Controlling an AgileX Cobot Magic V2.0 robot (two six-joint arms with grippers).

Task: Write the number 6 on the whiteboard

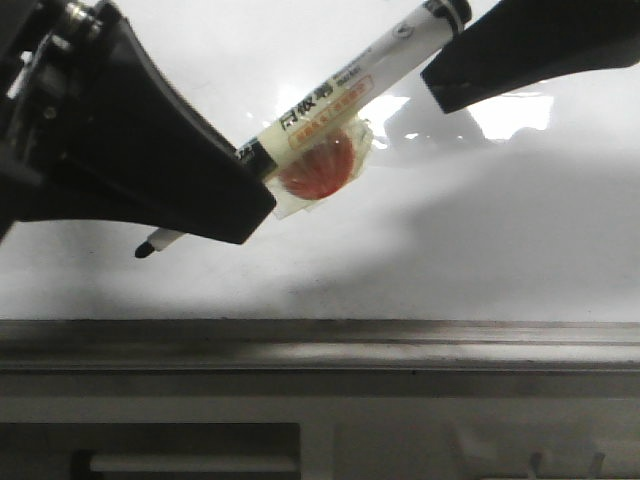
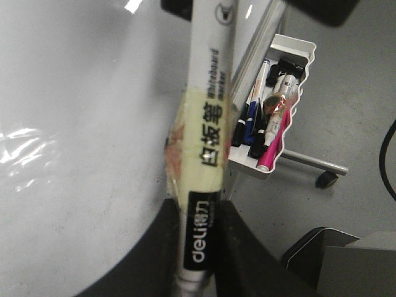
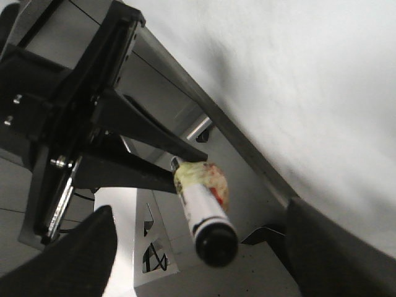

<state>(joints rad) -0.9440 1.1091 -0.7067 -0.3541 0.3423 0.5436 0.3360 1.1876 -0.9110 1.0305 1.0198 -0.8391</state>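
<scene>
The whiteboard (image 1: pixel 450 230) fills the front view behind both arms; it shows no black line, so the number 6 is not in view. My left gripper (image 1: pixel 255 195) is shut on a white marker (image 1: pixel 330 95) wrapped in yellowish tape with a red patch. The marker lies slanted, its dark tip (image 1: pixel 145 247) low on the left close to the board and its black end (image 1: pixel 448 10) up on the right. In the left wrist view the gripper (image 2: pixel 199 223) clamps the marker (image 2: pixel 207 111). My right gripper (image 3: pixel 207 260) is open, one finger on either side of the marker's black end (image 3: pixel 216 244) without touching it.
A grey metal ledge (image 1: pixel 320 345) runs along the board's lower edge. In the left wrist view a white tray (image 2: pixel 297 46) with several markers hangs beside the board, above a wheeled stand leg (image 2: pixel 322 168) on the grey floor.
</scene>
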